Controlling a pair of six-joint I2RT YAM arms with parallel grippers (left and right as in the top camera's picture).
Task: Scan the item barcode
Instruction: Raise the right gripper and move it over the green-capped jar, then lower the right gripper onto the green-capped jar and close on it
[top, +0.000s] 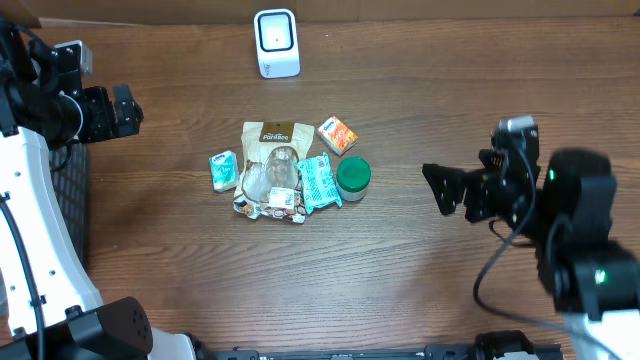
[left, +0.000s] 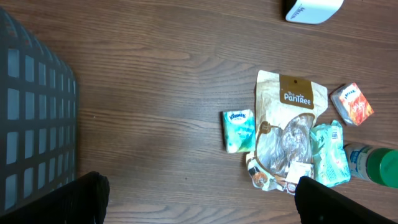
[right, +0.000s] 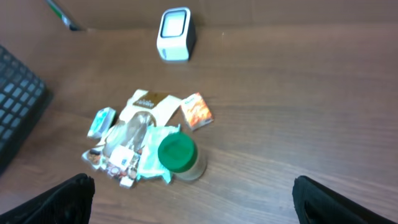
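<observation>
Dark brown wood-grain table (top: 400, 300), black mesh basket (left: 31, 124) at its left edge.

White scanner (top: 277, 42) at far edge, brown pouch (top: 272, 135) among small packets (top: 222, 170) at centre, green-lidded jar (top: 353, 176) touching them

scanner (top: 276, 42): white, pale face, far side | packets (top: 283, 172): clustered centrally (some overlapping)

Scanner (top: 276, 42) behind pouch (top: 270, 135); tissue pack (top: 223, 170) left of pouch; jar (top: 353, 176) right, small box (top: 338, 134) behind jar, apparently apart.
</observation>
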